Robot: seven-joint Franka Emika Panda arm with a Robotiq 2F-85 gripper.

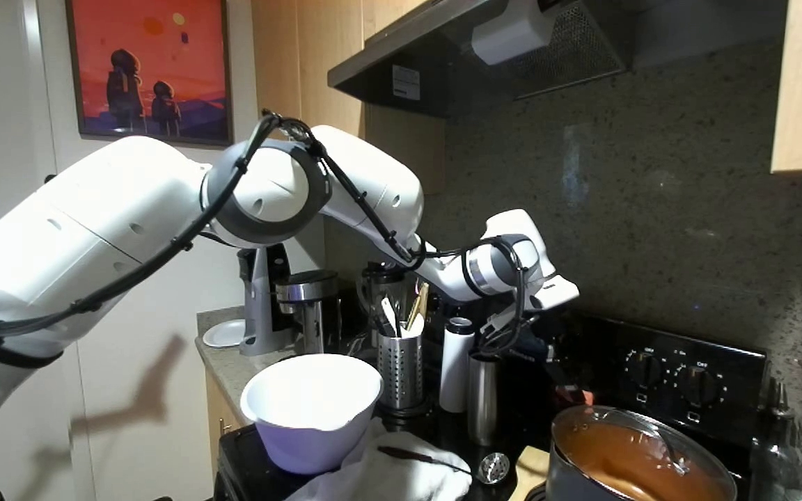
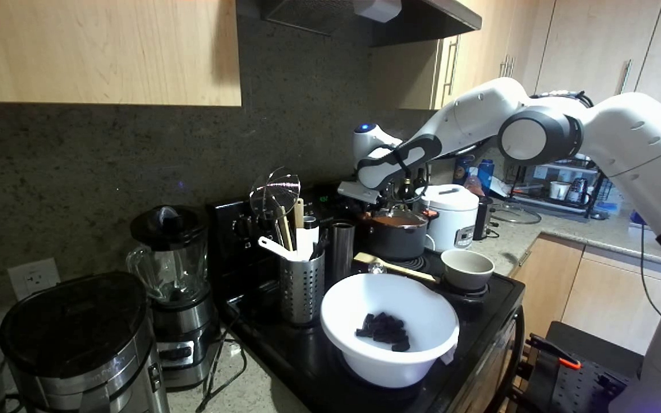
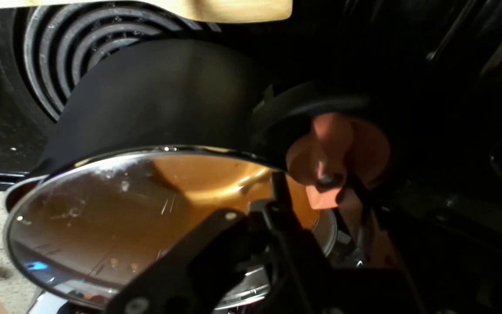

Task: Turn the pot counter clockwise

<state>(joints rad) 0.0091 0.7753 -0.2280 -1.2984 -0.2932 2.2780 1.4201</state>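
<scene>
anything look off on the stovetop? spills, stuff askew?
No spill that I can see. Two odd spots: a wooden utensil lies partly over a coil burner next to the pot, and a white cloth is bunched on the stovetop by the white bowl. Both may scorch if a burner is on; can't tell whether any is.

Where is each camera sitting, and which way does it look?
In an exterior view: camera near the pot, facing across the stove toward the framed picture; the white arm stretches from the left edge.
In an exterior view: camera near the blender, facing over the white bowl toward the pot; the white arm stretches from the right edge.
Wrist view: camera at the white arm's end, facing down at the pot; of the robot, only the dark gripper shows.
Both exterior views show the white arm, pot and white bowl.
</scene>
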